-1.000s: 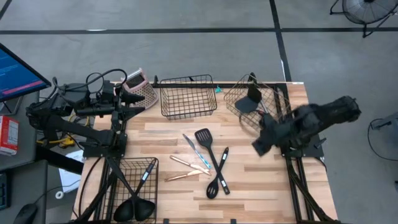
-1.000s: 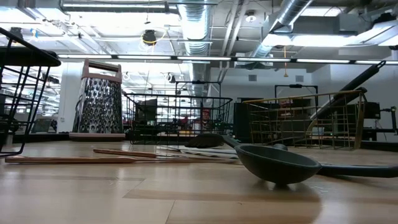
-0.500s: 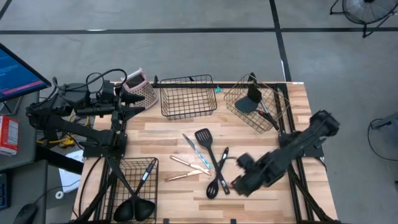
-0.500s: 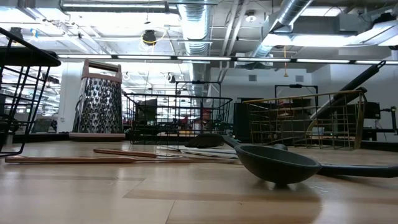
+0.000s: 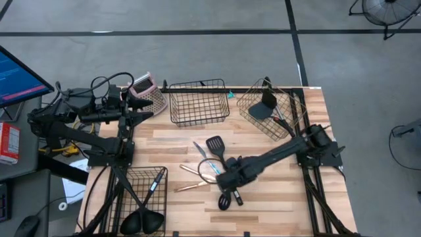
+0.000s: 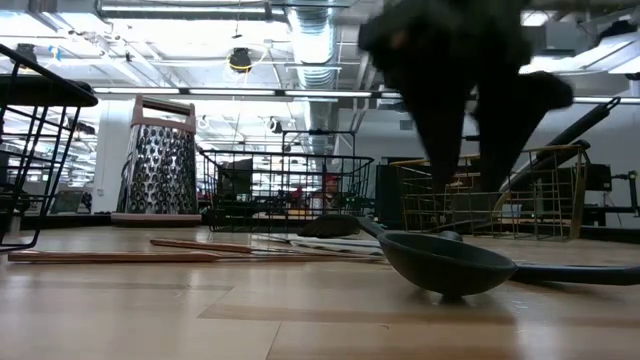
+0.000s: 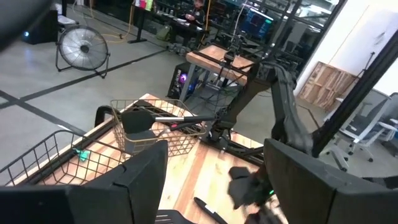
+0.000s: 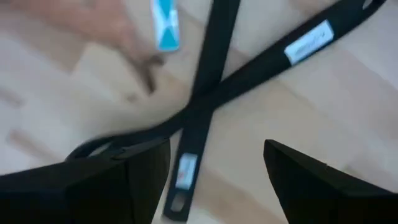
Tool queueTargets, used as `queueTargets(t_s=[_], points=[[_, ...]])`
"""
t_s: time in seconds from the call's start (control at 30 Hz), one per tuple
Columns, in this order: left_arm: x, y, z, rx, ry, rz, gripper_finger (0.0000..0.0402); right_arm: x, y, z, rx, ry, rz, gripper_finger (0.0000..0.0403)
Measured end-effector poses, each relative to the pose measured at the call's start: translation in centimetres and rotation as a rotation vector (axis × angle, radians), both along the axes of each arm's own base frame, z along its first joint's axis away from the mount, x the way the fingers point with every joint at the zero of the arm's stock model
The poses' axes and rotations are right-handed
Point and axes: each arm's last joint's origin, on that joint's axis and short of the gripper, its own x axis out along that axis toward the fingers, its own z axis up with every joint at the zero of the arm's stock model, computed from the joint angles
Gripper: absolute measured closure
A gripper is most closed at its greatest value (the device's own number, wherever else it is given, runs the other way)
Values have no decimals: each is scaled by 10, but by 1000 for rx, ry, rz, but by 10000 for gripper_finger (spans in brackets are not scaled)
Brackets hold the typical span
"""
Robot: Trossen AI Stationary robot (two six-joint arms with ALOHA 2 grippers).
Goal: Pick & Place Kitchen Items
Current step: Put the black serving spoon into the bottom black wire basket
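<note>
A: Far left of the high view?
B: The left gripper (image 5: 141, 110) waits at the upper left, over the table edge beside a grater (image 5: 146, 92); its fingers stand apart in the wrist view. Below, lower left, a black wire basket (image 5: 135, 184) holds ladles (image 5: 143, 220).

A: And the middle?
B: A black basket (image 5: 197, 102) sits at top centre. Under it lie the loose utensils: a teal-handled piece (image 5: 199, 153), two copper sticks (image 5: 196, 178), a black turner (image 5: 215, 144) and a slotted spoon (image 5: 225, 199), their handles crossing.

A: The right arm?
B: The right gripper (image 5: 227, 180) hangs over that crossing, fingers (image 8: 308, 183) spread, holding nothing.

A: Far right?
B: A copper basket (image 5: 273, 122), upper right, holds a black spatula (image 5: 263, 107).
</note>
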Motion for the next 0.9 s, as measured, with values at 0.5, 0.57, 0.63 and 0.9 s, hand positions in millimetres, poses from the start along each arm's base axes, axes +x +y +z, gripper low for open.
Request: queueTargets(t_s=[0.5,0.57,0.63,0.9], points=[[2,0,-1,-90,-17,33,151,19,-27,-32,22,63,-37,148],[2,0,0,-110,-22,36,151,18,-25,-32,23,68,-33,148],[2,0,-1,-116,-23,37,151,18,-23,-34,32,47,-38,148],[2,0,0,-146,-32,40,151,8,-19,-57,95,24,-82,151]])
